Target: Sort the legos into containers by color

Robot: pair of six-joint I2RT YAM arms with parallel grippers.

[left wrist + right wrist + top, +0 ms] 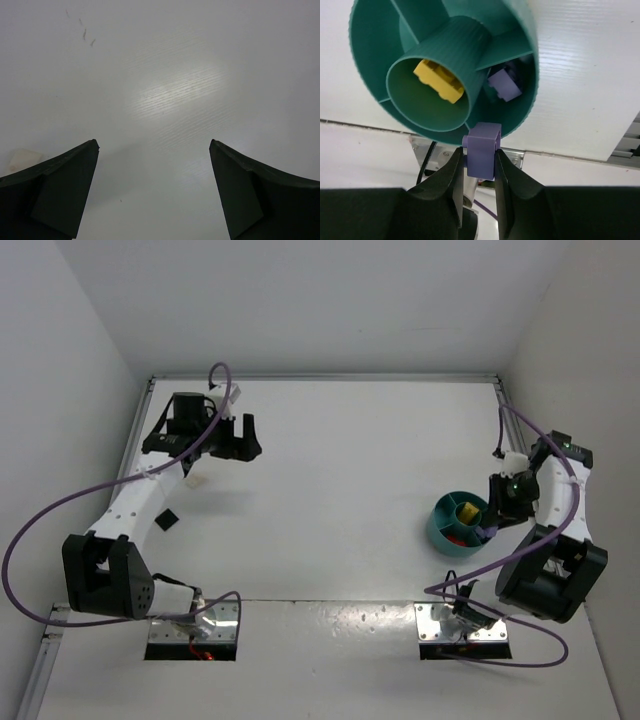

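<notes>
Lavender brick [481, 150]: light, rigid, slick; pinched across flat sides by right gripper [479, 159] at teal bowl [375, 30]; left gripper [153, 144] spread.

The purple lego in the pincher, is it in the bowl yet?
Not yet. The right gripper pinches the lego just by the bowl.

Your white surface [175, 90] shows a fine parallel grain, with a soft sheen where light pools on it. The round teal plastic bowl [365, 55] looks matt, its walls finely ribbed. Inside it, the small yellow plastic brick [439, 81] is smooth and glossy. The small lavender plastic brick [481, 150] between the jaws of the right gripper [479, 156] is smooth and satin. Those jaws, and those of the left gripper [154, 144], are matt black plastic, faintly grainy. The 2 bare metal base plates [462, 625] look shiny.
</notes>
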